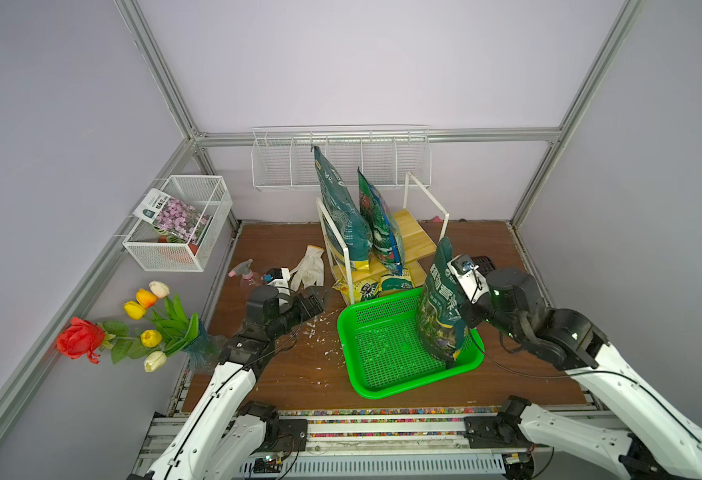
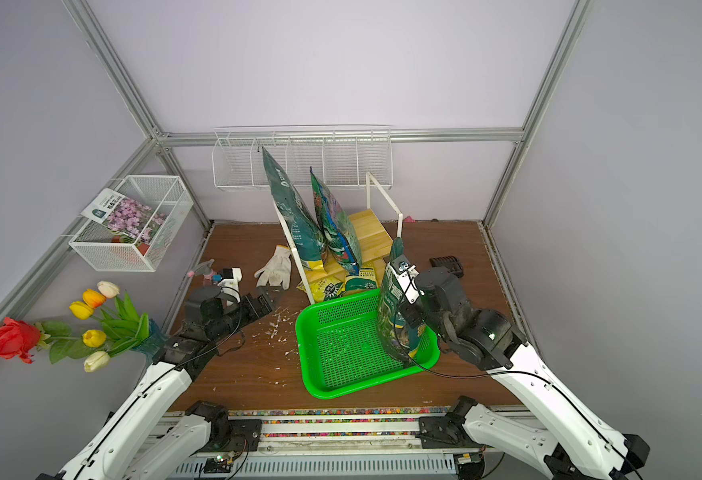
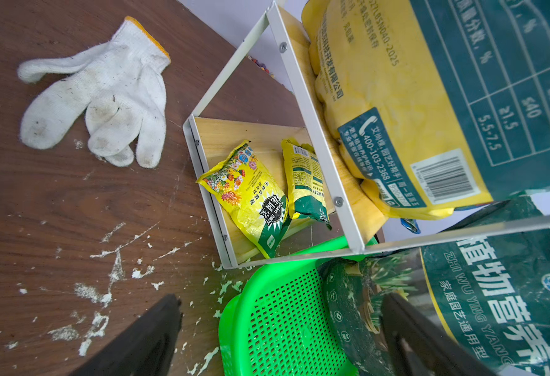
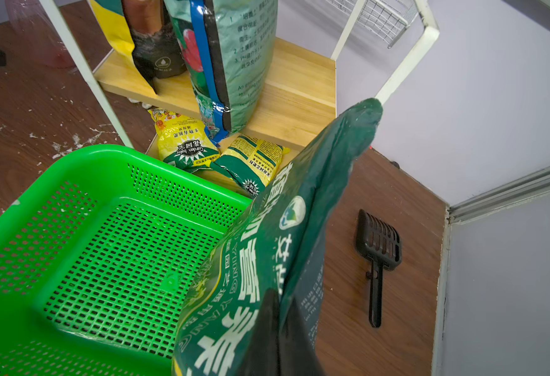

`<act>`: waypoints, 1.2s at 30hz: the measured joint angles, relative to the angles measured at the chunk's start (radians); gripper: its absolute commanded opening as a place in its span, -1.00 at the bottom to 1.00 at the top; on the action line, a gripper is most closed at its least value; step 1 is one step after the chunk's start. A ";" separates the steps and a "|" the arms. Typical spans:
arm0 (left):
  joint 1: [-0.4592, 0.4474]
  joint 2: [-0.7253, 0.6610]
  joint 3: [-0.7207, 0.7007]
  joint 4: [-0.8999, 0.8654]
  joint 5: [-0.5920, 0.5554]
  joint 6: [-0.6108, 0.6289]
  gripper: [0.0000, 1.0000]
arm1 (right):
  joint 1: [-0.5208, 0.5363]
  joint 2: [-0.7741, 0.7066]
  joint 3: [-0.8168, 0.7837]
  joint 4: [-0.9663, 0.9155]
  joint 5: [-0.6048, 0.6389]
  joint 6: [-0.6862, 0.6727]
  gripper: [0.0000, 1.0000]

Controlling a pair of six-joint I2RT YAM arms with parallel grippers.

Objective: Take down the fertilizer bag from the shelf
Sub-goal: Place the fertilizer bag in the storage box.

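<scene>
1. The left end effector (image 1: pixel 319 298) hangs over the brown bench (image 1: pixel 283 374). Its fingers are spread wide with nothing between them. White crumbs (image 1: pixel 314 330) lie scattered on the wood beside it.
2. A green plastic basket (image 1: pixel 347 332) sits on the bench, right in front of the shelf.
3. The right end effector (image 4: pixel 282 304) is clamped tight on the upper part of a dark green fertilizer bag (image 1: pixel 438 320).
   - The bag is off the shelf and nearly upright, with its lower end down inside the right side of the basket. Whether it rests on the basket floor I cannot tell.
   - Its print reads "ZHI WU YING YANG" beside large white characters, 植物营养.
4. A white work glove (image 1: pixel 310 266) lies flat on the bench left of the shelf, with a pink spray bottle (image 1: pixel 243 276) further left. A black scoop (image 4: pixel 378 250) lies on the bench to the right.
5. The shelf (image 1: pixel 413 237) carries two small yellow packets (image 3: pixel 251 198) on its lower board. One reads "Garden baby".
6. On the top board stand a tall dark green bag (image 1: pixel 341 212) and a blue-edged bag (image 1: pixel 382 228), both leaning. The back of the tall one shows a barcode and "400-103-2368".
7. On the left wall a mesh box (image 1: pixel 212 199) holds a seed packet (image 1: pixel 174 216) picturing purple flowers. A wire rack (image 1: pixel 382 162) hangs on the back wall.
</scene>
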 measured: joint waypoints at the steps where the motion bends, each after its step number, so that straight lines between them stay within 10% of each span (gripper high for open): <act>1: 0.000 0.000 -0.001 0.000 0.000 0.000 0.99 | -0.002 -0.008 -0.015 0.013 0.004 -0.006 -1.00; 14: 0.000 0.000 -0.012 0.002 0.000 -0.019 1.00 | -0.023 -0.113 -0.145 0.117 0.021 -0.011 -1.00; 24: -0.001 0.000 -0.012 0.003 0.000 -0.022 0.99 | -0.026 -0.117 -0.142 0.171 0.016 0.040 0.10; 36: -0.001 -0.002 -0.012 0.009 0.000 -0.022 1.00 | -0.028 -0.090 -0.079 0.182 -0.006 0.056 0.45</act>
